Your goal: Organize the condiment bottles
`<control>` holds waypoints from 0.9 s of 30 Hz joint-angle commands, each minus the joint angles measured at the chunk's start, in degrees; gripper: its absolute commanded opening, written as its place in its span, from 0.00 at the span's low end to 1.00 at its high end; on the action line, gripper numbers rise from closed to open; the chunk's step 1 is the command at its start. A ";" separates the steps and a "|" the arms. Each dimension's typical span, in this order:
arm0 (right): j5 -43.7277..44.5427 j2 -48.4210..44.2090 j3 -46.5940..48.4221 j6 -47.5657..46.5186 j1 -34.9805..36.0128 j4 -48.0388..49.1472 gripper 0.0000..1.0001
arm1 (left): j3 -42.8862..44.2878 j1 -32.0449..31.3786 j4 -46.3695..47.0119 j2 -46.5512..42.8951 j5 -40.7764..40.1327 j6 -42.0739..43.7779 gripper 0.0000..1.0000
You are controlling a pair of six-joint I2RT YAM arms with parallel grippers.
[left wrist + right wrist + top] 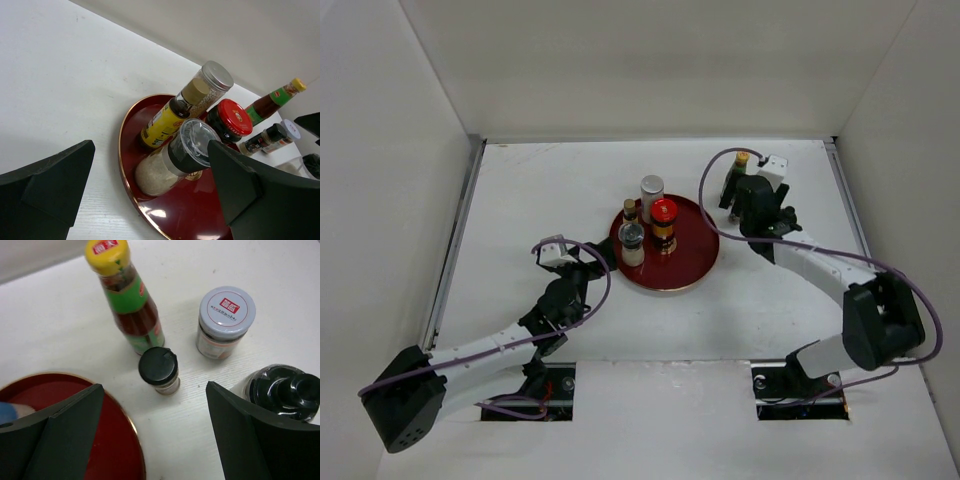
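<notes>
Four condiment bottles stand on the round red tray [695,265]: a silver-capped jar [209,86], a red-capped jar [229,119], an amber yellow-labelled bottle [165,120] and a grey-lidded grinder [172,159]. My left gripper [150,200] is open at the tray's left rim, the grinder just ahead of its fingers. On the table right of the tray stand a tall green bottle [129,297], a small black-capped bottle [159,369], a grey-lidded jar [225,321] and a white bottle with a black top [282,389]. Above them my right gripper [155,440] is open and holds nothing.
White walls close in the table on the left, back and right. The tray's edge [122,440] lies just under my right gripper's left finger. The white black-topped bottle sits partly behind its right finger.
</notes>
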 commanded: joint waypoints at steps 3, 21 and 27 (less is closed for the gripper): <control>-4.21 5.99 7.48 -2.86 -3.29 -1.27 0.91 | 1.34 0.09 2.80 1.24 0.78 -0.79 1.00; -4.05 17.35 10.23 -4.09 -5.22 5.73 0.46 | 1.43 0.62 3.24 3.00 1.40 -1.40 1.00; 0.00 5.32 3.20 -6.90 -0.75 7.86 0.44 | 1.34 0.62 3.33 2.74 1.93 -1.40 1.00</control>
